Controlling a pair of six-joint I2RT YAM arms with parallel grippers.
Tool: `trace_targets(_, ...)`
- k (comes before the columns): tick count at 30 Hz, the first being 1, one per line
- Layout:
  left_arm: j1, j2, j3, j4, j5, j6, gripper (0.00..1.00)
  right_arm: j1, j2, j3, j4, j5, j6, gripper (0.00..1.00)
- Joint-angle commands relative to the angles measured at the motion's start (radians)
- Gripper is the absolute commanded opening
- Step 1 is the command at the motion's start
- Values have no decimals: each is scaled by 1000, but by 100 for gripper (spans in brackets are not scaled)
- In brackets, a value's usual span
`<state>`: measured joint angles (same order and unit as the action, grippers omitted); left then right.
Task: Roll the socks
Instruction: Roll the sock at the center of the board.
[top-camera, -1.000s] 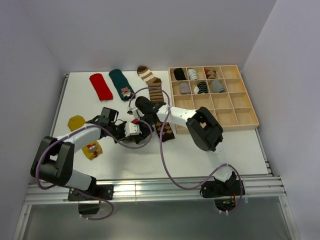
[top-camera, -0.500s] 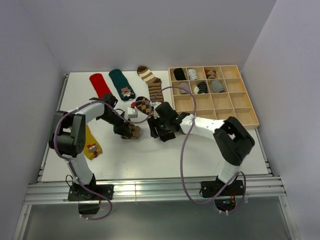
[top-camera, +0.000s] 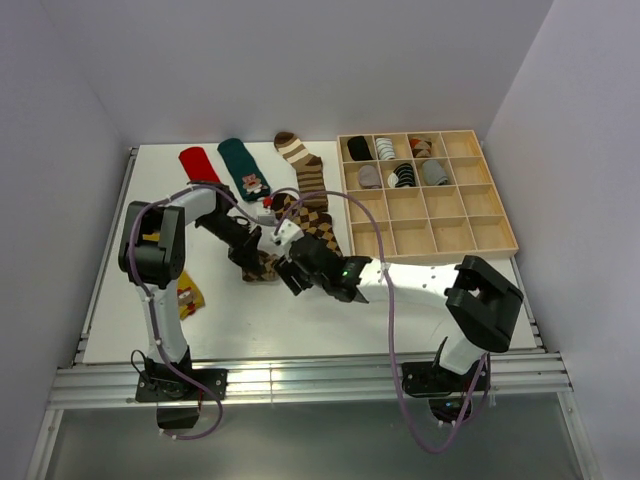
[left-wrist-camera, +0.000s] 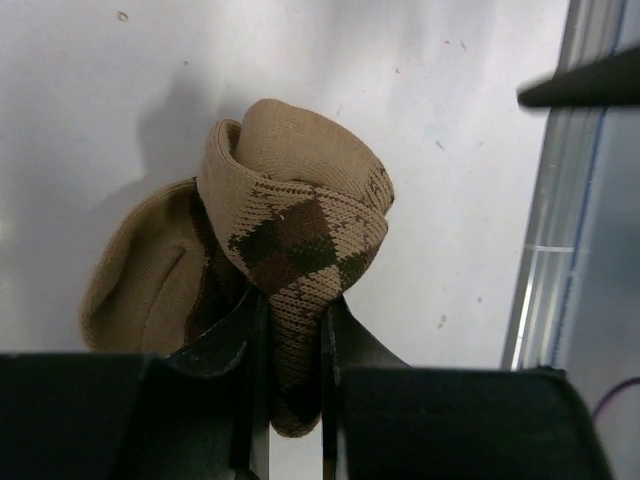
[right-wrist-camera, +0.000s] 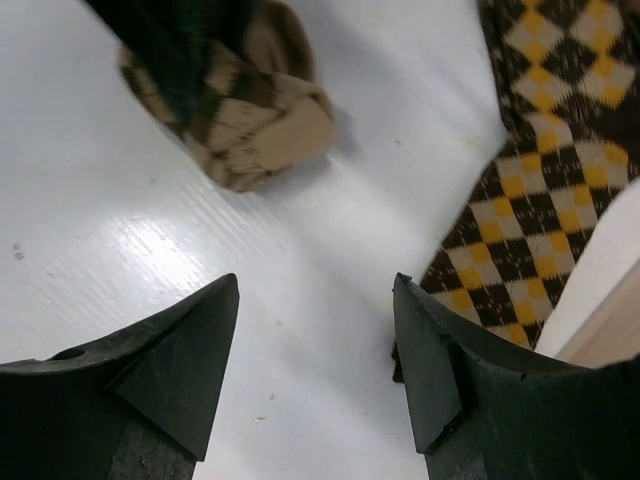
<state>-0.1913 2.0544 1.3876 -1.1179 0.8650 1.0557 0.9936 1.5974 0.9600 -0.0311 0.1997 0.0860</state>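
In the left wrist view my left gripper (left-wrist-camera: 290, 390) is shut on the lower edge of a tan-and-brown argyle sock (left-wrist-camera: 295, 210), which lies curled into a loose roll on the white table. From above, this rolled sock (top-camera: 263, 268) sits mid-table with the left gripper (top-camera: 250, 256) on its left side. My right gripper (right-wrist-camera: 315, 290) stands open over bare table with nothing between its fingers. The rolled sock (right-wrist-camera: 240, 120) is ahead of it to the left. A flat brown sock with yellow diamonds (right-wrist-camera: 540, 180) lies to its right. In the top view the right gripper (top-camera: 289, 270) is just right of the roll.
Along the back lie a red sock (top-camera: 201, 168), a teal sock with a cartoon figure (top-camera: 245, 170) and a brown-and-cream striped sock (top-camera: 302, 162). A mustard sock (top-camera: 187, 296) shows near the left arm. The wooden compartment tray (top-camera: 465, 235) at the right holds several rolled socks.
My right gripper has risen higher above the table, opening wider. The left arm's elbow has swung toward the back; its gripper stays on the roll.
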Motion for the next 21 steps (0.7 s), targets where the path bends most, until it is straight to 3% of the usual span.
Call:
trace_targets(1, -5, 88, 24, -83, -70, -8, 0, 60, 4, 31, 103, 90, -135, 71)
trace_targets(21, -7, 236, 119, -152, -119, -60, 0, 221, 262, 241, 76, 208, -405, 79)
